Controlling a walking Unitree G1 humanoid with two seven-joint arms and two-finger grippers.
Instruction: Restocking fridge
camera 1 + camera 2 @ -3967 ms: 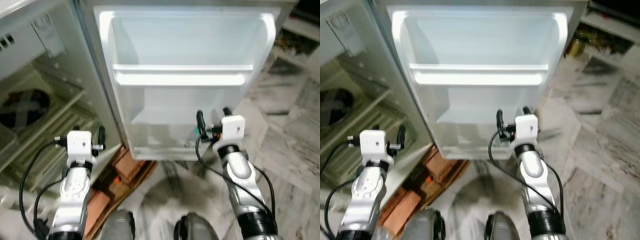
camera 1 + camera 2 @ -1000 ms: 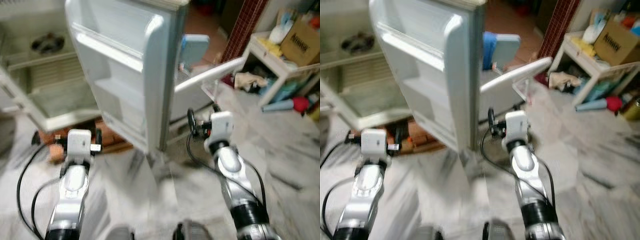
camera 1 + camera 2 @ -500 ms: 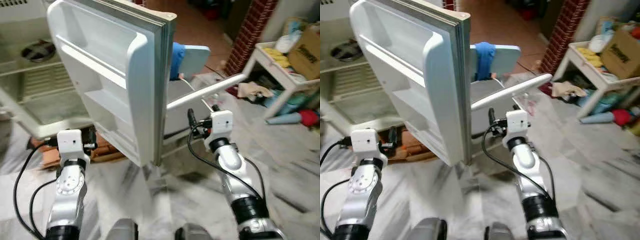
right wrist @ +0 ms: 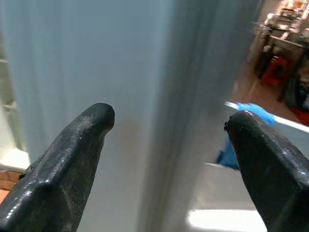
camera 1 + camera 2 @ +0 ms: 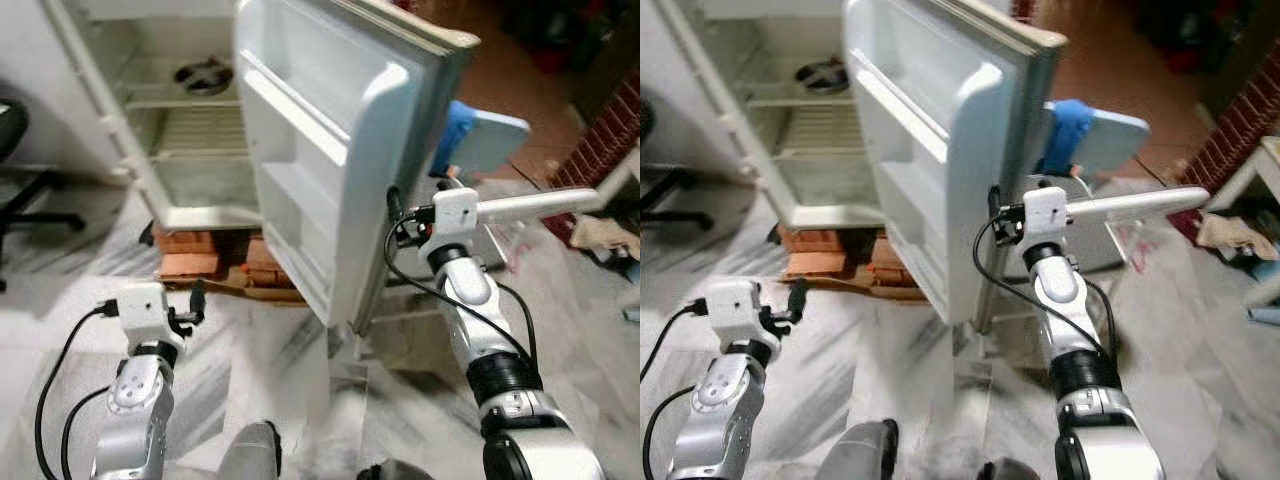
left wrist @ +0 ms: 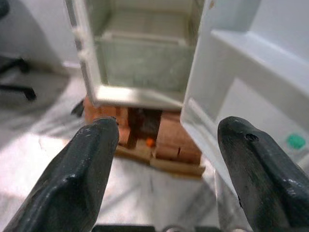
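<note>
- Step in hand, as judged: the fridge (image 5: 190, 150) stands open, its shelves bare save a dark round item on the upper shelf; nothing is carried, as the bottle is already in the door rack, and the next move calls for pushing the fridge door shut
- An office chair (image 5: 15, 190) is noted at far left, beside the cabinet; bricks (image 5: 215, 262) are seen under the fridge base
- The left gripper (image 6: 164, 159) is held low over the marble floor (image 5: 250, 350), forearm raised forward, fingers spread wide and holding nothing, aimed at the bricks and lower compartment
- The fridge door (image 5: 330, 160) is swung out, a green-capped bottle in its lower rack
- The right gripper (image 4: 169, 140) is raised close to the door's outer edge, elbow bent, fingers parted and unladen, no contact confirmed
- A blue cloth (image 5: 455, 135) is seen behind the door
</note>
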